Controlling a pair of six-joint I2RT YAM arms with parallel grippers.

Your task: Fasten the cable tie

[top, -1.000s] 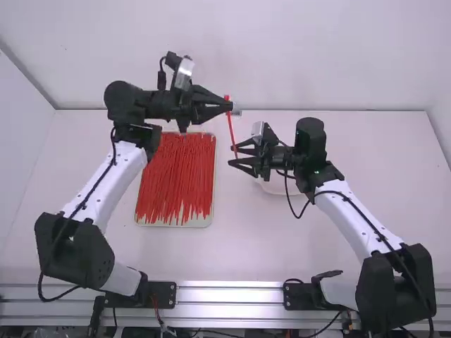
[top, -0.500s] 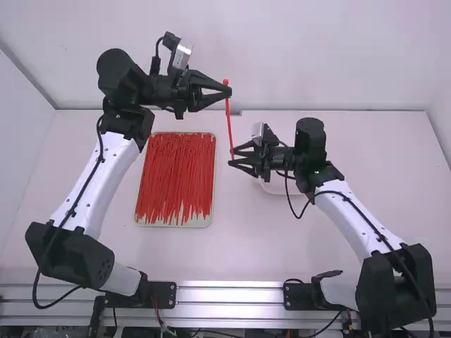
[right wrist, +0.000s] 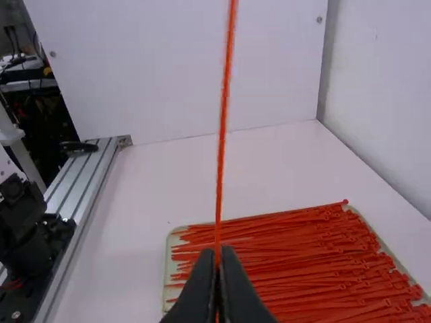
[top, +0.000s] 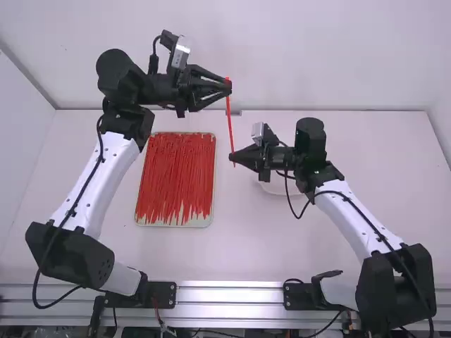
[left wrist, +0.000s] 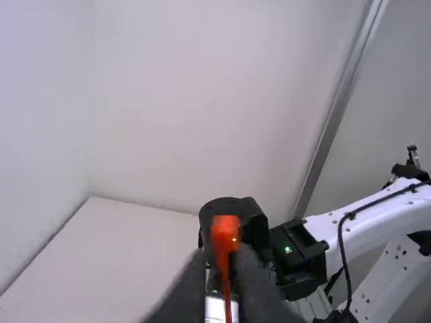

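Currently held straight in the air between both tools: thin red plastic cable tie (top: 230, 120), head end being released by opening left tool (top: 227, 85), tail clamped in closed right tool (top: 235, 160). Not yet looped or threaded; fastening apparently all ahead.

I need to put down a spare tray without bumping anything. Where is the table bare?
Bare table lies right of the right arm, and in front of the tray toward the rail. It is crowded beside the tray's far right corner: there the left gripper and right gripper have one cable tie between them.
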